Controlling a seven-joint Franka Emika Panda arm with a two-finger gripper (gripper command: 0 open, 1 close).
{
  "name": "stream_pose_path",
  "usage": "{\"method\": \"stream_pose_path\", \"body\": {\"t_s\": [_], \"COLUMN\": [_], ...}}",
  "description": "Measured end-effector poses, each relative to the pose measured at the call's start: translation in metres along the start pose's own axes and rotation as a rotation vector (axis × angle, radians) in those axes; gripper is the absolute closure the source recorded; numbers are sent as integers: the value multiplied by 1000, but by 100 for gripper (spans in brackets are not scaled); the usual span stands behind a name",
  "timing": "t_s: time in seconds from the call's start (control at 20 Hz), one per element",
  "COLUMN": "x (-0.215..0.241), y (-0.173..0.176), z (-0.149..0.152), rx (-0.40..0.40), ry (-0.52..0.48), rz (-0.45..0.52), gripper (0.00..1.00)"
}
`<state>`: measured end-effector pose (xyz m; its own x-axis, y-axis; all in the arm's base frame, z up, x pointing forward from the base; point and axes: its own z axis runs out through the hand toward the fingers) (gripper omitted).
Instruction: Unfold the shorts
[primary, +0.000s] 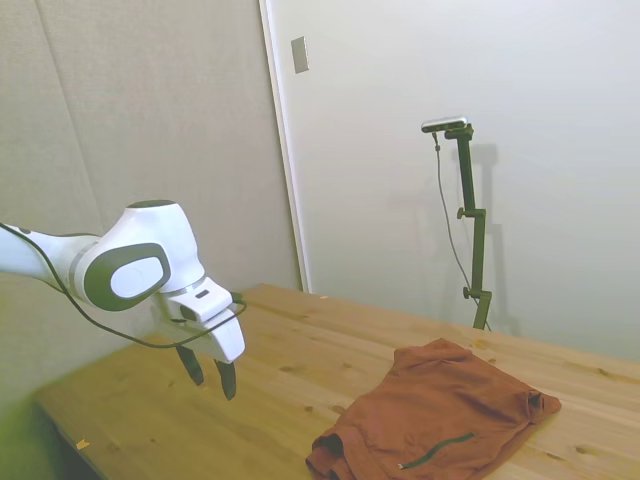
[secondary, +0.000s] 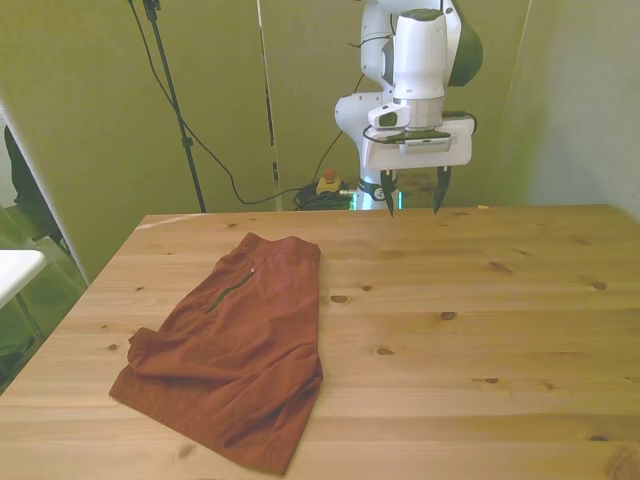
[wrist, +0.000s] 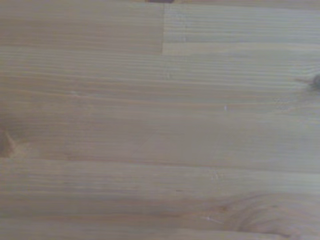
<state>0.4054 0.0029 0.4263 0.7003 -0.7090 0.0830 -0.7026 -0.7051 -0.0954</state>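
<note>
- The claw (secondary: 412, 196) hangs above the far part of the bench (secondary: 480, 330), at about 1 to 2 o'clock in the front view, its two dark fingers (secondary: 441, 190) pointing down and spread apart with nothing between them: released.
- In the side view the claw (primary: 208, 372) sits at about 8 o'clock, clear of the bench (primary: 290, 370) surface, with the white arm (primary: 120, 265) behind it and a dark cable looping under the wrist.
- The shorts (secondary: 232, 345) lie flat on the bench toward the front view's left, at about 8 o'clock, well apart from the claw.
- The shorts are rust-orange and lie folded, one layer over another, with bunched cloth at the edge nearest the front view's left.
- A small dark zip pocket (secondary: 230, 293) runs slantwise on the upper part of the cloth.
- In the side view the shorts (primary: 435, 420) lie at about 5 o'clock, the zip (primary: 440, 450) near the lower edge.
- The wrist view shows only bare, blurred wooden planks (wrist: 160, 130) with a knot at one edge.
</note>
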Motion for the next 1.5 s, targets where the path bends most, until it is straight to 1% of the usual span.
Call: {"method": "stream_pose_path", "body": {"t_s": [0.15, 0.25, 0.4, 0.65, 0.95, 1.15, 1.35, 1.5], "x": [4, 11, 36, 115, 232, 311, 374, 412], "y": [-1, -3, 8, 49, 86, 114, 125, 134], "z": [-5, -13, -30, -58, -68, -59, -33, -11], "rx": [4, 14, 31, 79, 102, 123, 138, 123], "ry": [10, 29, 66, 138, 193, 213, 224, 217], "rz": [1, 10, 59, 215, 374, 479, 568, 624], "gripper": [0, 0, 0, 0, 0, 0, 0, 0]}}
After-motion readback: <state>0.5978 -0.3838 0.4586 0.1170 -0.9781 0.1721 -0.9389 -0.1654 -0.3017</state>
